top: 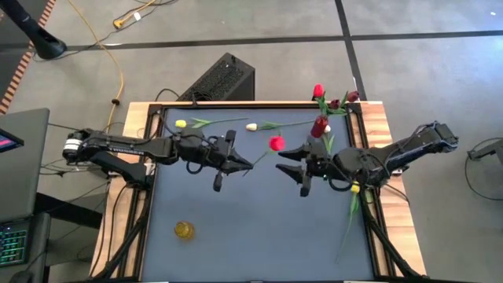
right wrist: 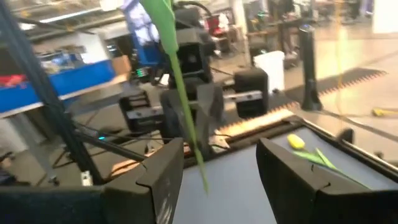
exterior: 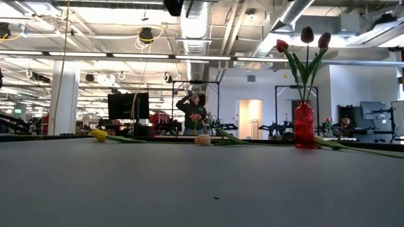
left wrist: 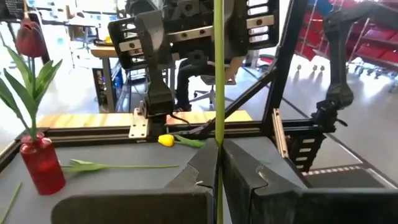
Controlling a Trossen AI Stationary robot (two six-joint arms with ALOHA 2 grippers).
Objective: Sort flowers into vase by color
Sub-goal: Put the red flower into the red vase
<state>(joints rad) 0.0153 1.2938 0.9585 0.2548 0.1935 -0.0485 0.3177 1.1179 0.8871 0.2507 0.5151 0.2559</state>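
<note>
My left gripper [top: 247, 163] hangs over the table's middle, shut on the green stem of a red tulip [top: 276, 143]. My right gripper [top: 285, 160] faces it from the right, open; in the right wrist view its fingers [right wrist: 214, 168] stand apart, with the tulip's stem [right wrist: 180, 87] ahead of them and untouched. A red vase [top: 319, 126] at the far right holds three red tulips [exterior: 307, 44]. A yellow tulip [top: 181, 123] and a white tulip [top: 251, 126] lie on the mat near the far edge. Another yellow tulip [top: 355, 189] lies under my right arm. My left gripper pinches the tulip's stem [left wrist: 219, 134] between its two fingers [left wrist: 245, 165]. The fingers come level from the table's left and lie across the stem. The stem runs on past the fingers on both sides, and the tulip is lifted clear of the mat.
A small yellow vase [top: 183, 229] stands near the front left of the dark mat [top: 236, 228]. The metal frame [top: 149, 196] borders the mat on both sides. A black box [top: 220, 79] sits behind the far edge. People stand in the room beyond [exterior: 196, 113].
</note>
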